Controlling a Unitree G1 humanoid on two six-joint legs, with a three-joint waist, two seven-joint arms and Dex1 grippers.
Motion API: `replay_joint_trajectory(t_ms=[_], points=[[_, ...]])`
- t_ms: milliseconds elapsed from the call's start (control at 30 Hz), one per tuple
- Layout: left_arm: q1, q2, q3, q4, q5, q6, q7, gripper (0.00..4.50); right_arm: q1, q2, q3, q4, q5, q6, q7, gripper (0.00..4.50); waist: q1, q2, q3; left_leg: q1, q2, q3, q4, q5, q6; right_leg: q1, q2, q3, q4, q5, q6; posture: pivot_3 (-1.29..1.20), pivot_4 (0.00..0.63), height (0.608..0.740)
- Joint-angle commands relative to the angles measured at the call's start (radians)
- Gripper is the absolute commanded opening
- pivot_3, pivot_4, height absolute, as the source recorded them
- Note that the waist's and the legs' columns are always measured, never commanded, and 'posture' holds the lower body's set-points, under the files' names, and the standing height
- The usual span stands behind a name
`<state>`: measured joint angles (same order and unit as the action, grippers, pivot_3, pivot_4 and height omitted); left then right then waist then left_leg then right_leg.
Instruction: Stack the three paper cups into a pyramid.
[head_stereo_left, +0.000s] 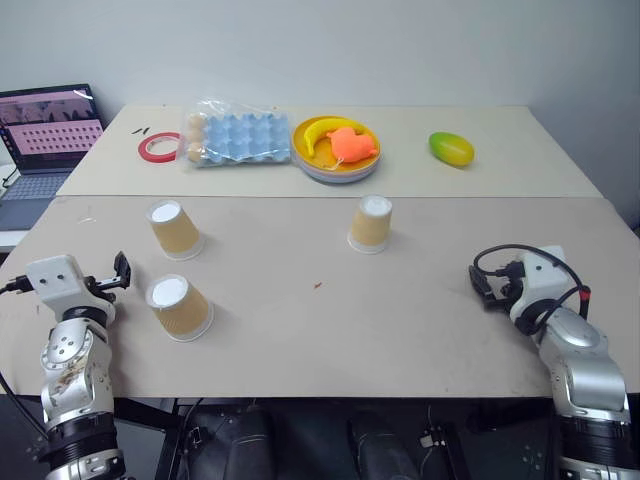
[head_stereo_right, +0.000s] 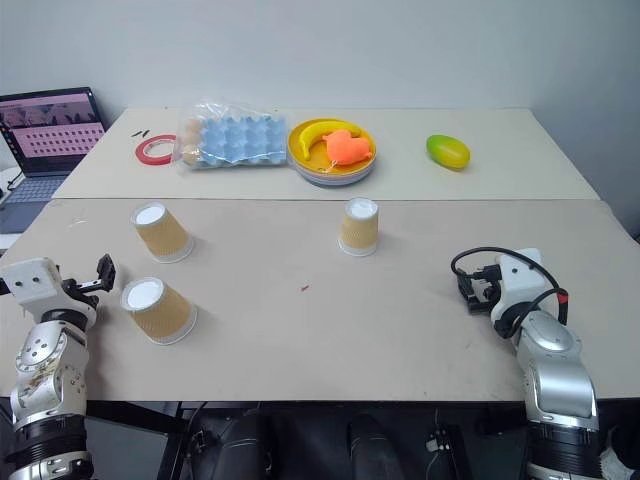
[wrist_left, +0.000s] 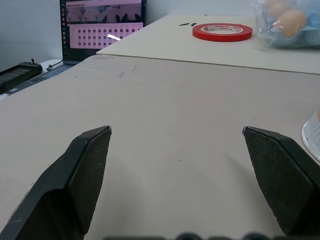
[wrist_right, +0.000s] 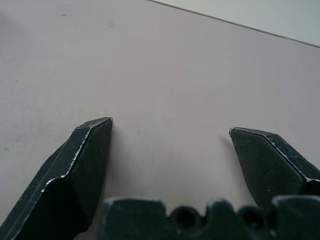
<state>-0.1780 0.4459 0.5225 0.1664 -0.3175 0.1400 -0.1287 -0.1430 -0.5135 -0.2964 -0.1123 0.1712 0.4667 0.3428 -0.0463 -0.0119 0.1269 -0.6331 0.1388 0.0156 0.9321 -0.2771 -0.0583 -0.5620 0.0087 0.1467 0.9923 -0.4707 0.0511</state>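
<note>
Three paper cups stand upside down on the near tan table, white bases up. One cup (head_stereo_left: 175, 228) is at the back left, a second (head_stereo_left: 180, 307) sits nearer the front left, and the third (head_stereo_left: 370, 222) stands alone right of centre. My left gripper (head_stereo_left: 122, 270) hovers at the left edge, just left of the front-left cup, open and empty (wrist_left: 177, 132); the back-left cup's rim (wrist_left: 312, 136) peeks in beside one finger. My right gripper (head_stereo_left: 485, 285) is over the table's right side, open with nothing between its fingertips (wrist_right: 170, 127), well apart from the third cup.
On the far table lie a red tape ring (head_stereo_left: 158, 148), a bagged blue egg tray (head_stereo_left: 238, 135), a yellow plate (head_stereo_left: 335, 145) with a banana and an orange toy, and a green-yellow mango (head_stereo_left: 451, 149). A laptop (head_stereo_left: 45, 140) stands off the left side.
</note>
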Motion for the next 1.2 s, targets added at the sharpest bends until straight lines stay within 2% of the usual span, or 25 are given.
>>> replay_joint_trajectory(t_ms=[33, 167, 333, 433, 533, 700, 867, 1033, 1200], points=[[0.024, 0.028, 0.022, -0.063, -0.023, 0.003, -0.031, 4.50, -0.005, -0.008, 0.008, -0.028, 0.002, -0.015, 0.010, 4.42, -0.001, 0.000, 0.000, 0.000, 0.000, 0.000, 0.000, 0.000, 0.000, 0.000, 0.000, 0.000, 0.000, 0.000, 0.000, 0.00, 0.150, 0.641], [0.111, 0.077, 0.040, -0.120, -0.074, 0.043, -0.146, 4.50, -0.008, -0.037, 0.060, -0.074, 0.073, 0.024, 0.144, 4.42, -0.013, 0.000, 0.000, 0.000, 0.000, 0.000, 0.000, 0.000, 0.000, 0.000, 0.000, 0.000, 0.000, -0.001, -0.002, 0.00, 0.150, 0.641], [0.269, 0.192, 0.118, -0.130, -0.123, 0.087, -0.306, 4.50, -0.025, -0.240, 0.114, -0.297, 0.352, 0.166, 0.543, 4.42, -0.026, 0.001, 0.000, 0.000, 0.000, -0.001, -0.001, 0.000, 0.000, -0.002, 0.000, -0.001, 0.003, -0.005, -0.005, 0.00, 0.150, 0.641], [0.333, 0.238, 0.147, -0.134, -0.136, 0.094, -0.373, 4.50, -0.157, -0.286, 0.161, -0.403, 0.525, 0.236, 0.670, 4.42, -0.026, 0.001, 0.001, 0.001, 0.001, -0.003, -0.003, 0.000, 0.000, -0.002, 0.001, -0.003, 0.003, -0.010, -0.001, 0.00, 0.150, 0.641], [0.403, 0.277, 0.154, -0.169, -0.147, 0.112, -0.463, 4.50, -0.318, -0.283, 0.311, -0.419, 0.509, 0.214, 0.771, 4.42, -0.027, 0.001, 0.001, 0.004, 0.001, -0.007, -0.002, -0.001, 0.000, -0.004, 0.001, -0.006, 0.003, -0.012, -0.005, 0.00, 0.150, 0.641], [0.564, 0.335, 0.152, -0.301, -0.171, 0.134, -0.644, 4.50, -0.459, -0.226, 0.434, -0.344, 0.453, 0.160, 0.824, 4.42, -0.018, -0.002, 0.000, 0.000, 0.001, -0.009, -0.002, -0.002, -0.003, -0.002, -0.001, -0.009, -0.003, -0.014, -0.009, 0.00, 0.150, 0.641], [0.755, 0.403, 0.179, -0.548, -0.178, 0.095, -0.847, 4.50, -0.512, -0.172, 0.491, -0.253, 0.400, 0.108, 0.850, 4.42, -0.020, -0.001, 0.000, 0.000, 0.001, -0.009, -0.004, -0.003, -0.005, -0.001, -0.001, -0.012, -0.007, -0.008, -0.010, 0.00, 0.150, 0.641], [0.771, 0.435, 0.217, -0.715, -0.241, 0.155, -0.903, 4.50, -0.510, -0.139, 0.509, -0.203, 0.364, 0.069, 0.856, 4.42, -0.019, 0.001, 0.001, 0.001, 0.002, -0.014, -0.006, -0.003, -0.006, -0.001, -0.001, -0.019, -0.005, -0.010, -0.014, 0.00, 0.150, 0.641], [0.681, 0.467, 0.216, -0.746, -0.267, 0.229, -0.867, 4.50, -0.498, -0.123, 0.493, -0.212, 0.369, 0.076, 0.837, 4.42, -0.023, 0.002, 0.002, 0.001, 0.002, -0.015, -0.006, -0.003, -0.006, -0.001, 0.000, -0.020, -0.003, -0.011, -0.015, 0.00, 0.150, 0.641]])
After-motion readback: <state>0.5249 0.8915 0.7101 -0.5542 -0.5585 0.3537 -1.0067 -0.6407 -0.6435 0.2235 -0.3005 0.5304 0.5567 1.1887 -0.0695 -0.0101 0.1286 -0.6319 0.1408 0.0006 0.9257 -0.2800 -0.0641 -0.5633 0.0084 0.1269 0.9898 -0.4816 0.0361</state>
